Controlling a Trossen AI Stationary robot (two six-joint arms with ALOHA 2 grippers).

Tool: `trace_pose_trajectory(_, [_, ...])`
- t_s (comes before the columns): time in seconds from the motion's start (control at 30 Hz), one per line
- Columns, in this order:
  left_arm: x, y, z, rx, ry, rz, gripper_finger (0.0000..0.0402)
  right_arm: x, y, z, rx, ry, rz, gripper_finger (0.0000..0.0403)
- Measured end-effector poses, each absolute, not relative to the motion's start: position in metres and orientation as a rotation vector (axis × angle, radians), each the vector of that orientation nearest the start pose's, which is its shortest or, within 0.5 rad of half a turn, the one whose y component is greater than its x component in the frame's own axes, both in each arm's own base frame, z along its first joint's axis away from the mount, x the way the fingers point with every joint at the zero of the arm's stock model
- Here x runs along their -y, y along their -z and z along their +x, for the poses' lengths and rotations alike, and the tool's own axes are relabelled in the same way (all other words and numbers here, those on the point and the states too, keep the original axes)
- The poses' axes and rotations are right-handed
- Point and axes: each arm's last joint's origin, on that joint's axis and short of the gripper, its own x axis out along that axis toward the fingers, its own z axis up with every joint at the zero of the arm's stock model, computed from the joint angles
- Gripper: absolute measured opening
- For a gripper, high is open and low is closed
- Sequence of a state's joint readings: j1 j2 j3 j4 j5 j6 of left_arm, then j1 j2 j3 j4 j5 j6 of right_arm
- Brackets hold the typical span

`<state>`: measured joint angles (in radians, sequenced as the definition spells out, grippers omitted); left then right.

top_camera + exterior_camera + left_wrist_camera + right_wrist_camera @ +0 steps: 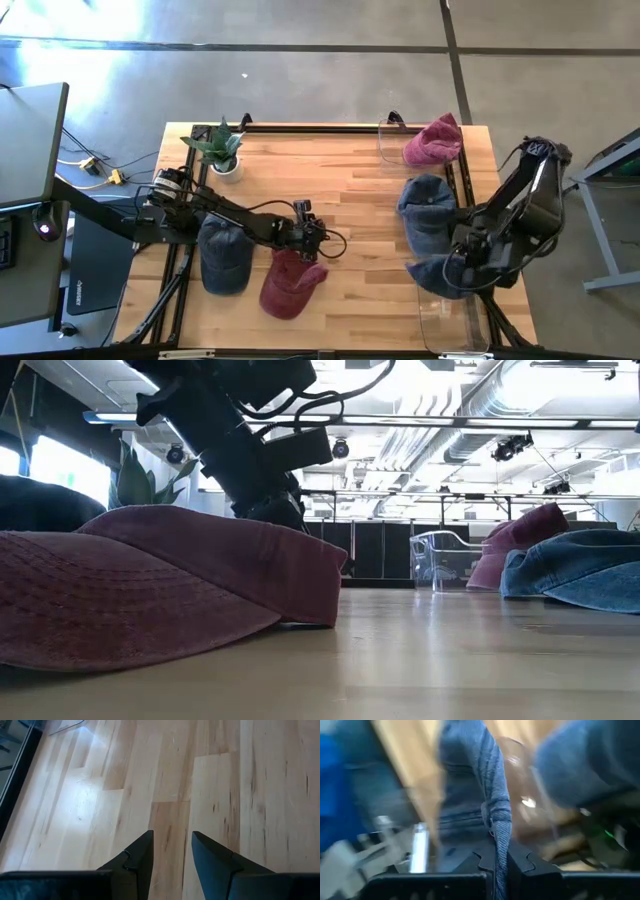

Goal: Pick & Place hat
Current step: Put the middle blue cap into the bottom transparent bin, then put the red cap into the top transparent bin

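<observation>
A blue denim hat hangs at the table's near right, with my right gripper shut on it, above a clear bin. Its cloth runs down the middle of the right wrist view. A maroon hat lies on the wood near the front middle, brim toward the low camera. My left gripper stands open just past its far right edge, nothing between its fingers. A dark blue hat rests under the left arm. My right gripper pinches a bunched seam or fold of the denim hat between its two fingers. The fingers come from above, pointing steeply down. The hat hangs below them, slack; I cannot tell whether its lower part touches the bin.
A second blue hat and a pink hat lie along the right side, the pink one beside a clear bin at the far edge. A potted plant stands at the far left. Bare wood spans the middle.
</observation>
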<state>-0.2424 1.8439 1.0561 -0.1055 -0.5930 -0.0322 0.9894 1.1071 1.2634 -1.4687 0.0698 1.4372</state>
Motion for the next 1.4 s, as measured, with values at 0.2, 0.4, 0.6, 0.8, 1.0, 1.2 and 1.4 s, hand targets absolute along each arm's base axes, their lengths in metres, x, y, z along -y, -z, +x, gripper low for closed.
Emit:
trace_pose_trajectory(0.2, [0.072, -0.155, 0.357, -0.812, -0.339, 0.333, 0.0128, -0.115, -0.323, 0.078, -1.473, 0.362, 0.499, 0.0034])
trace_pose_trajectory(0.4, [0.072, -0.156, 0.358, -0.805, -0.340, 0.330, 0.0128, -0.096, -0.327, 0.077, -1.334, 0.379, 0.536, 0.0097])
trace_pose_trajectory(0.6, [0.072, -0.156, 0.358, -0.805, -0.340, 0.330, 0.0128, -0.093, -0.334, 0.075, -1.402, 0.330, 0.633, 0.0140])
trace_pose_trajectory(0.8, [0.072, -0.156, 0.359, -0.792, -0.341, 0.325, 0.0128, -0.090, -0.337, 0.084, -1.238, 0.304, 0.540, 0.0143])
trace_pose_trajectory(1.0, [0.074, -0.159, 0.362, -0.763, -0.301, 0.314, 0.0128, -0.078, -0.323, 0.117, -0.980, 0.336, 0.315, 0.0132])
trace_pose_trajectory(1.2, [0.074, -0.160, 0.364, -0.739, -0.300, 0.287, 0.0128, -0.060, -0.292, 0.163, -0.932, 0.232, 0.271, 0.0133])
trace_pose_trajectory(1.4, [0.066, -0.168, 0.366, -0.841, -0.279, 0.232, 0.0128, -0.045, -0.248, 0.205, -0.781, 0.170, 0.200, 0.0151])
